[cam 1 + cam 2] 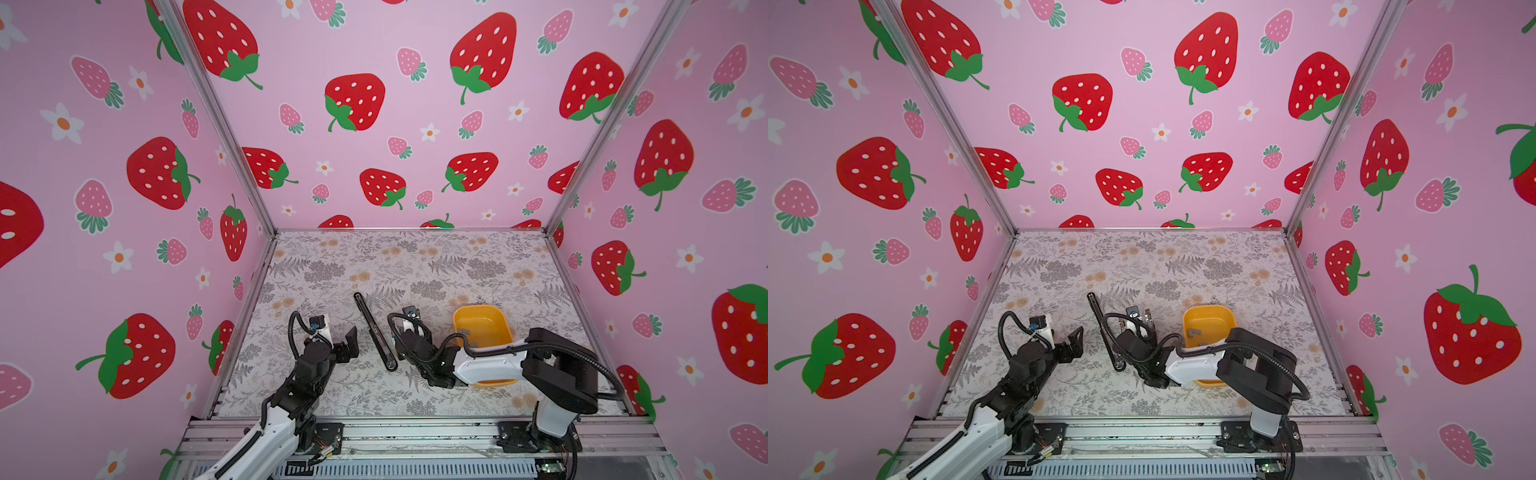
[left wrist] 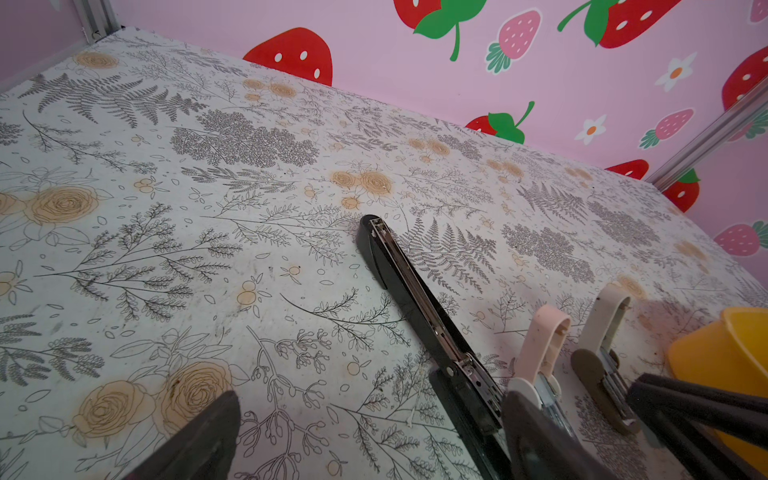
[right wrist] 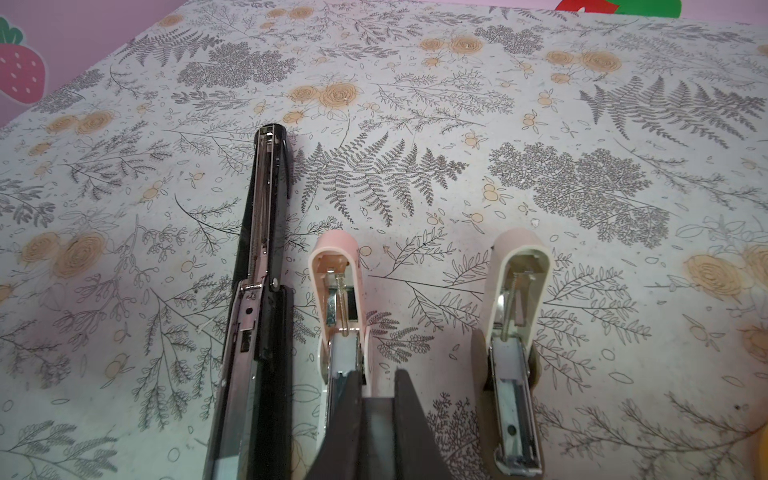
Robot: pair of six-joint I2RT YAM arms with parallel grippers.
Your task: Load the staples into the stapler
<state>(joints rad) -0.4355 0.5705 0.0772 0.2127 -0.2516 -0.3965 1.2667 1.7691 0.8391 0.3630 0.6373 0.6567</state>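
Observation:
Three staplers lie opened flat side by side on the floral mat: a long black stapler [image 1: 376,332] [image 3: 257,291], a small pink stapler [image 3: 338,282] [image 2: 544,336] and a small beige stapler [image 3: 519,291] [image 2: 602,316]. My right gripper [image 3: 376,374] hovers low over the pink stapler's metal channel, shut on a thin grey strip, the staples [image 3: 376,419]. My left gripper [image 1: 353,343] [image 2: 370,449] stands open and empty just left of the black stapler's near end.
A yellow bin [image 1: 498,328] [image 1: 1208,309] sits right of the staplers, partly under my right arm, with a small grey piece [image 1: 463,332] inside. Pink strawberry walls enclose the mat on three sides. A metal rail runs along the front edge.

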